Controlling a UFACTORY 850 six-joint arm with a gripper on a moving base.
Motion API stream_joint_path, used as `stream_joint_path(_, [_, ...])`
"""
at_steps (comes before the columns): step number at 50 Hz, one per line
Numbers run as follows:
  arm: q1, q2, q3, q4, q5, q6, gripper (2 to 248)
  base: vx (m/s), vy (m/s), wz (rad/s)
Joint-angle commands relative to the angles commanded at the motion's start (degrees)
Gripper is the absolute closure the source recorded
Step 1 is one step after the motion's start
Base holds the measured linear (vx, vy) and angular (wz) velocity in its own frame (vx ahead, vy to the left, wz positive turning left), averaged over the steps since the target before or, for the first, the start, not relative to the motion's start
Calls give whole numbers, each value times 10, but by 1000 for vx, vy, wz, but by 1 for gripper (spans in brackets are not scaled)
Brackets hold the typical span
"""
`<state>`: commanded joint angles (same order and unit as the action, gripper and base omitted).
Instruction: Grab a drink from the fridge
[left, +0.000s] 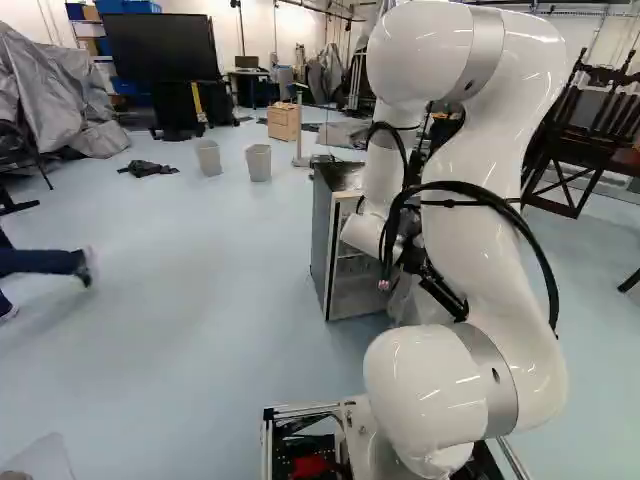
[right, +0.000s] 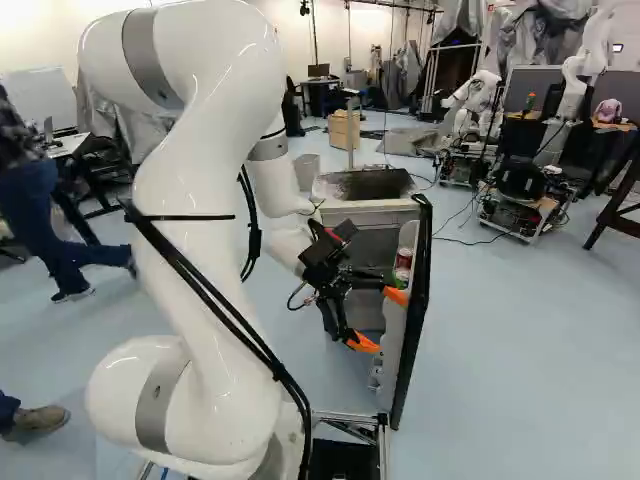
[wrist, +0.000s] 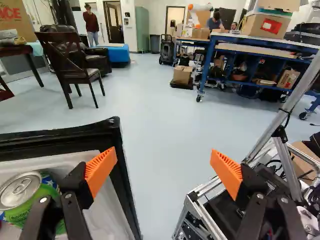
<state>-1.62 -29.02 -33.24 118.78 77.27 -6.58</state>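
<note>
In the right base view my gripper (right: 380, 320) stands at the inner side of the fridge's open door (right: 412, 325), fingers wide apart. The fridge (right: 372, 212) is behind it, and its side shows in the left base view. A red can (right: 403, 262) and a green one sit in the door shelf near the upper finger. From the wrist, the gripper (wrist: 164, 162) is open with nothing between its orange pads. One finger is over the door shelf, beside the green can (wrist: 25, 195); the other is out past the door edge, on the side of the base frame.
The base's metal frame (wrist: 200, 200) lies close beside one finger. Two grey bins (left: 258, 162) and a wooden cabinet stand beyond the fridge. Another robot (right: 480, 105) is at the far right. A dark chair (wrist: 67, 65) and a blue workbench (wrist: 250, 45) stand farther off.
</note>
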Motion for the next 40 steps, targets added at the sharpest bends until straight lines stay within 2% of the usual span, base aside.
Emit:
stream_joint_path(8, [21,1,12,0,2,0,3,0,0,0])
stream_joint_path(26, [97,0,52,-2,26,0,3,0,0,0])
stream_joint_path(33, [111,-1,57,-4,43,0,3,0,0,0])
stream_joint_path(40, [116,-1,57,-7,62,0,3,0,0,0])
